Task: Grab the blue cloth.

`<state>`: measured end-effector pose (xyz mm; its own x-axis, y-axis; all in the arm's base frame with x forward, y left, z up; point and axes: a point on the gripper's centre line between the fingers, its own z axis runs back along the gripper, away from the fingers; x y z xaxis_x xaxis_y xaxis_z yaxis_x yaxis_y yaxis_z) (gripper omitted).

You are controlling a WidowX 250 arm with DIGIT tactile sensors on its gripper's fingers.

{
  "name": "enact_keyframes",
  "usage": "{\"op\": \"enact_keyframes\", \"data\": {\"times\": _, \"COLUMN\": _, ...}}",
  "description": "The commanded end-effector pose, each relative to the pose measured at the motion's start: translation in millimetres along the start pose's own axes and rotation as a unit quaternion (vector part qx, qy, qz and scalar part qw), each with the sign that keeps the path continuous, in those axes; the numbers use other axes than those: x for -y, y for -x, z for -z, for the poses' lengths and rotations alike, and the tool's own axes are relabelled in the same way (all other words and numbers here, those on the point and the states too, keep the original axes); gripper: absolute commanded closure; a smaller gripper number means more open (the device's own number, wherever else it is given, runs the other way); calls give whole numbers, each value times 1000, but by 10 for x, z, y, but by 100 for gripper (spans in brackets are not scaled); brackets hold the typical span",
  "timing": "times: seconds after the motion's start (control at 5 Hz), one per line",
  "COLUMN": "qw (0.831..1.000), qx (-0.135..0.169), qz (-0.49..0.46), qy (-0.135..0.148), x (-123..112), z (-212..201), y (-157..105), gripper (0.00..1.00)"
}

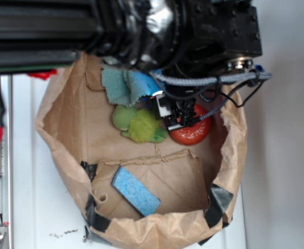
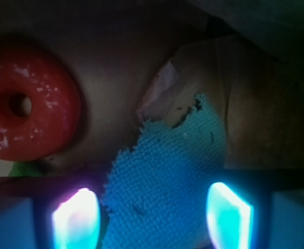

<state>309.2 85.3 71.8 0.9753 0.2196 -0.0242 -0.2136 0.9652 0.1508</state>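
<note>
White tabletop (image 1: pixel 276 155) surrounds a brown paper bag (image 1: pixel 64 119) with its rim rolled down and patched with black tape, seen from above as the robot arm reaches inside. At the bag's far end lies the blue cloth (image 1: pixel 126 85), a crumpled terry rag whose long axis runs roughly across the bag, its near edge drooping toward a green plush toy (image 1: pixel 141 127) just beside it. A red ring (image 1: pixel 196 132) sits next to the toy, partly covered by the gripper (image 1: pixel 170 111) and its cables. A brighter blue sponge (image 1: pixel 135 191) rests apart from them on a folded flap at the bag's near end. From the wrist camera, the cloth (image 2: pixel 167 176) fills the gap between the two glowing fingertips (image 2: pixel 75 220), its frayed tip pointing up and away toward the bag wall, the ring (image 2: pixel 27 111) off to one side. The jaws stand apart, straddling the cloth without pinching it.
</note>
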Motion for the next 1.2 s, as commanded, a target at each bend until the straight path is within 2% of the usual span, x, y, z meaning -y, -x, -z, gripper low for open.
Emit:
{"op": "enact_keyframes", "data": {"times": 0.0, "qw": 998, "qx": 45, "qz": 6, "qy": -40, "x": -8, "z": -206, "y": -8, "gripper": 100}}
{"op": "enact_keyframes", "data": {"times": 0.2, "qw": 997, "qx": 63, "qz": -1, "qy": -44, "x": -32, "z": -302, "y": -12, "gripper": 100}}
{"op": "enact_keyframes", "data": {"times": 0.4, "qw": 997, "qx": 73, "qz": -1, "qy": -37, "x": -48, "z": -401, "y": -17, "gripper": 100}}
{"op": "enact_keyframes", "data": {"times": 0.8, "qw": 995, "qx": 96, "qz": -11, "qy": -3, "x": -154, "z": -675, "y": 67, "gripper": 100}}
{"op": "enact_keyframes", "data": {"times": 1.0, "qw": 996, "qx": 83, "qz": -21, "qy": 7, "x": -216, "z": -641, "y": 82, "gripper": 0}}
